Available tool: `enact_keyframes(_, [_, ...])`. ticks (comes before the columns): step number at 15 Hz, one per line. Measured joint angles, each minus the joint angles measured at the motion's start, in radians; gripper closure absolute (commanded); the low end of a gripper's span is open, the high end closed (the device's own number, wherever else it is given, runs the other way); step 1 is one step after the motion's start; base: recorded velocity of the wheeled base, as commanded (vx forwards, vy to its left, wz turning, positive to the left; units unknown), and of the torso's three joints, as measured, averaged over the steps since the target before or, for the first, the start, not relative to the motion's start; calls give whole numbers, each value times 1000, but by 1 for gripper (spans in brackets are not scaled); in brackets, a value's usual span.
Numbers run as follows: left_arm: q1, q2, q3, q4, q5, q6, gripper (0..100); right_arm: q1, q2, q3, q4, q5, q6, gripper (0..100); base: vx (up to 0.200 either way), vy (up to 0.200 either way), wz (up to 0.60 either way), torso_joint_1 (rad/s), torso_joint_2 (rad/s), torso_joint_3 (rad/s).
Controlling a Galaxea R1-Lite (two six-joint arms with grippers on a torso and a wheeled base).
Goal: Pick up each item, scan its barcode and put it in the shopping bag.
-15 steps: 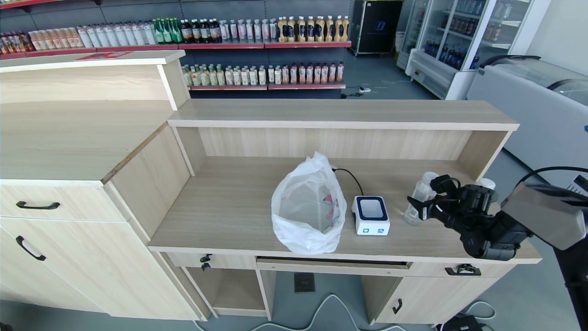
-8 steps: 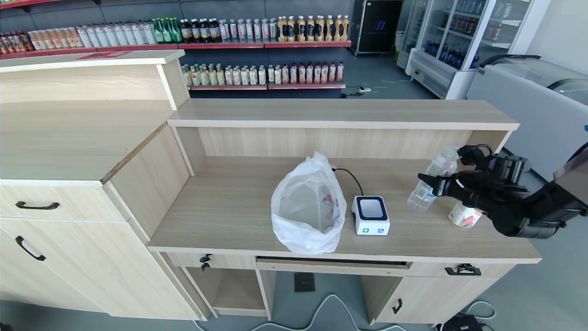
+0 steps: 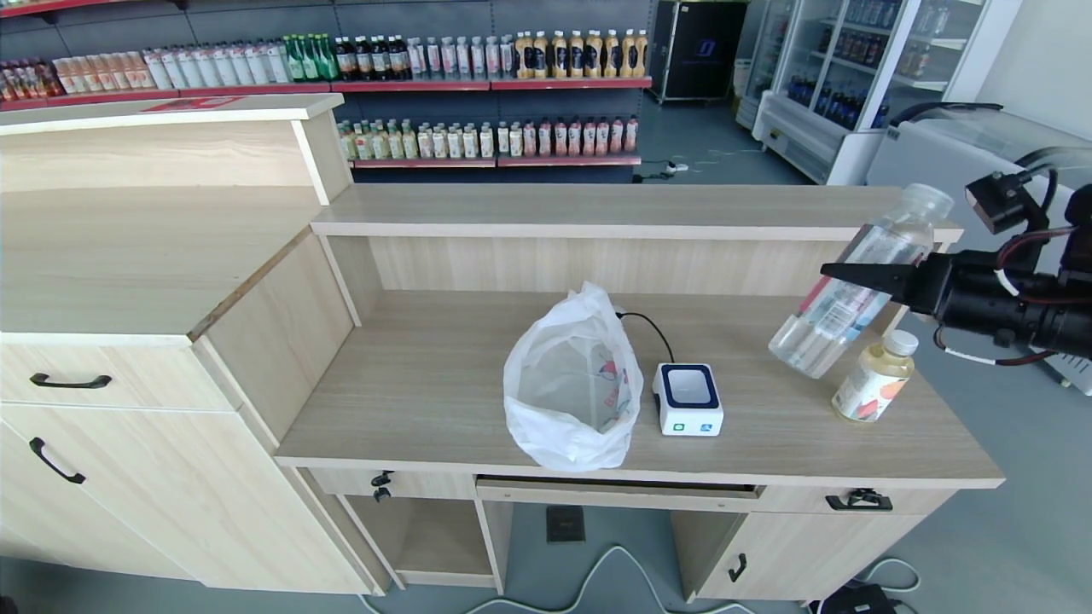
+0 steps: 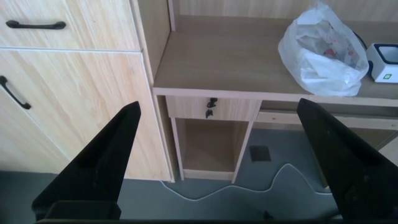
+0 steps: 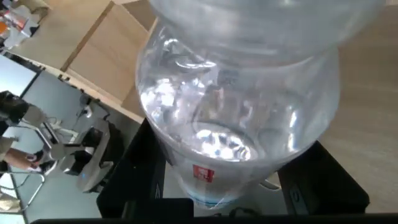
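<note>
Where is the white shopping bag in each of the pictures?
Head view: the shopping bag stands on the counter in the middle of the picture, just left of the scanner.
Left wrist view: the bag sits on the counter top, beyond the left gripper.
Right wrist view: the bag is not in it; the held water bottle is.
Shared landmark: the scanner, right beside the bag.
</note>
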Motion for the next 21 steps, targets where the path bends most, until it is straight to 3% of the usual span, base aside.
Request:
enact_keyframes(4, [-1,0,0,0,0,0,0,4,-175,46,135,171,31,100,0,0,0,0,0,0])
enact_keyframes(9, [0,0,0,0,0,0,0,41,-335,82,271,259,32,100,0,0,0,0,0,0])
enact_keyframes(21, [0,0,0,0,0,0,0,171,-542,214,350,296,30,100,0,0,0,0,0,0])
